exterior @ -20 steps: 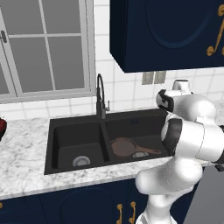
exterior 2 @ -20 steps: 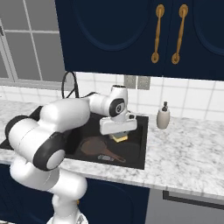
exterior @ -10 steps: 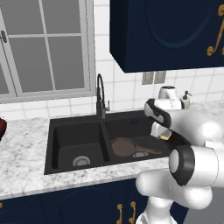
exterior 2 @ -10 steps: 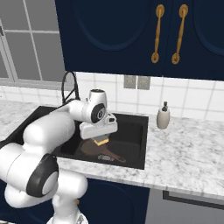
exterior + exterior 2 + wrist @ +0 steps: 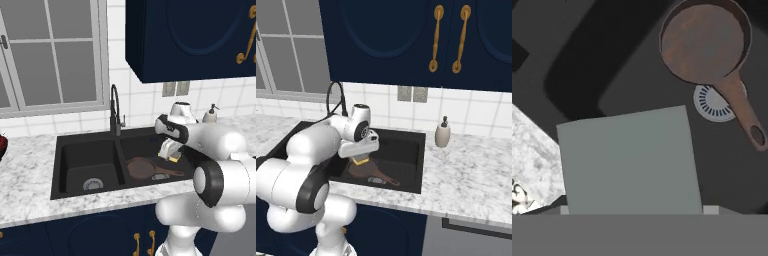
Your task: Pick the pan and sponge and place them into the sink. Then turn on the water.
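The reddish-brown pan lies on the floor of the right basin of the black sink. Its handle reaches over the silver drain. My gripper hangs over that basin, just above and to the right of the pan, shut on the yellow sponge. In the hand view the sponge's grey scrub face sits between the fingertips. No water stream is in view at the dark gooseneck faucet.
A beige soap dispenser stands on the marble counter right of the sink. A dark bowl of red fruit sits at the far left. Blue wall cabinets hang overhead, and the left basin has its own drain.
The arm has carried the sponge left and down, from near the sink's right edge to above the right basin beside the pan. The pan has not moved.
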Robot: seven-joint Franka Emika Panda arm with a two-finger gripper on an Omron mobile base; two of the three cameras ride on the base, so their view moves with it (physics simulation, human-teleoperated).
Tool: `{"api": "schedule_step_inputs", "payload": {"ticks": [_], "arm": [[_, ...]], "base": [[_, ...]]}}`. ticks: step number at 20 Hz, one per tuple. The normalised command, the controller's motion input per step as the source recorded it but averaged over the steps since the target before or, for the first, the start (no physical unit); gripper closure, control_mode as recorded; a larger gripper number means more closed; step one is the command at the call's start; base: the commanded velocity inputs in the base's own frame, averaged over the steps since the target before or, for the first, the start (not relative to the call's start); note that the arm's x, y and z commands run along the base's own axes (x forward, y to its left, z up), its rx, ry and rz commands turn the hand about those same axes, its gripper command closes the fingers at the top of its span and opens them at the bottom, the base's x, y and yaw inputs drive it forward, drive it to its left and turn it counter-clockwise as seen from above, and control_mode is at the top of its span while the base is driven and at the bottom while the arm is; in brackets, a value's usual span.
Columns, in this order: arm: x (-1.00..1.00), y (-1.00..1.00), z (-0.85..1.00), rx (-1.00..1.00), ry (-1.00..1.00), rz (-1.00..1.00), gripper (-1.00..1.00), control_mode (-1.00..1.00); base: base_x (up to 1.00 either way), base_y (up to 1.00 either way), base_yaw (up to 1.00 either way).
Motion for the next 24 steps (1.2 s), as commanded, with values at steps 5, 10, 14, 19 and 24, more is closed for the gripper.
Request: {"api": "schedule_step_inputs", "payload": {"ticks": [5, 10, 14, 19, 24], "arm": [[0.18, 0.05, -0.48, 0.16, -0.02, 0.06, 1.00, -1.00], [0.46, 0.06, -0.47, 0.16, 0.00, 0.07, 1.00, -1.00], [0.65, 0.19, -0.54, 0.08, 0.00, 0.05, 1.00, -1.00], [0.64, 0.15, -0.55, 0.05, 0.00, 0.02, 1.00, -1.00], [0.55, 0.00, -0.55, 0.07, 0.00, 0.01, 1.00, -1.00]], "base": [[0.00, 0.00, 0.00], [0.00, 0.00, 0.00], [0.00, 0.00, 0.00], [0.00, 0.00, 0.00], [0.00, 0.00, 0.00]]}}
